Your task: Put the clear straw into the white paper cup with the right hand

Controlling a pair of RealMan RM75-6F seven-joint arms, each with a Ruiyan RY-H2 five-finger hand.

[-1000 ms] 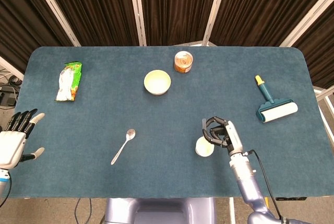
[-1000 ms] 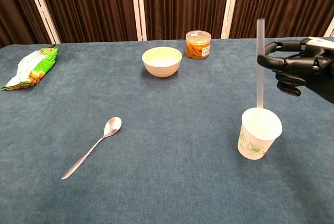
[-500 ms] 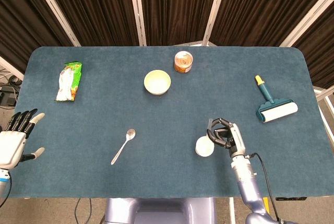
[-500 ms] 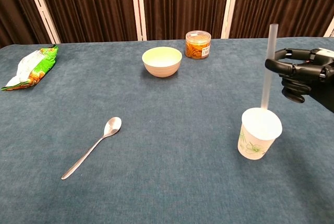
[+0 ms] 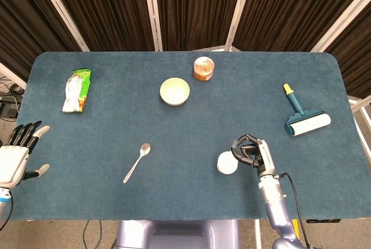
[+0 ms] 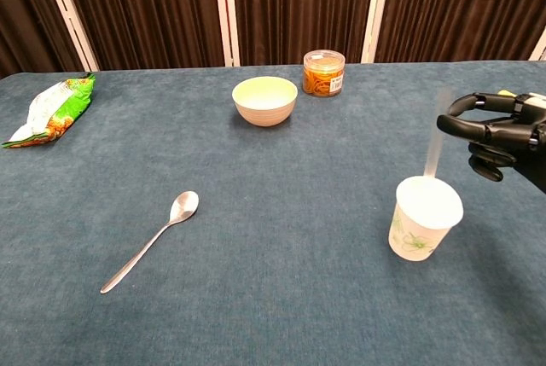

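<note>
The white paper cup [image 6: 425, 217] stands upright at the table's front right, also seen from above [image 5: 227, 163]. The clear straw [image 6: 436, 137] rises from it, leaning slightly right and blurred, its lower end inside the cup. My right hand [image 6: 503, 131] hovers just right of and above the cup, its fingers curled into a ring with the tips against the straw's upper part. Whether they still pinch it I cannot tell. The head view shows the same hand [image 5: 250, 151] beside the cup's rim. My left hand [image 5: 14, 159] hangs off the table's left edge with fingers spread, holding nothing.
A cream bowl [image 5: 174, 91] and an orange-filled jar [image 5: 203, 68] sit at the back centre. A metal spoon [image 5: 137, 162] lies front left of centre, a green snack bag [image 5: 77, 90] at far left, and a lint roller [image 5: 304, 118] at right.
The straw has dropped deeper into the cup, its top now much closer to the fingers. My right hand has shifted slightly right and lower. The left hand is unmoved.
</note>
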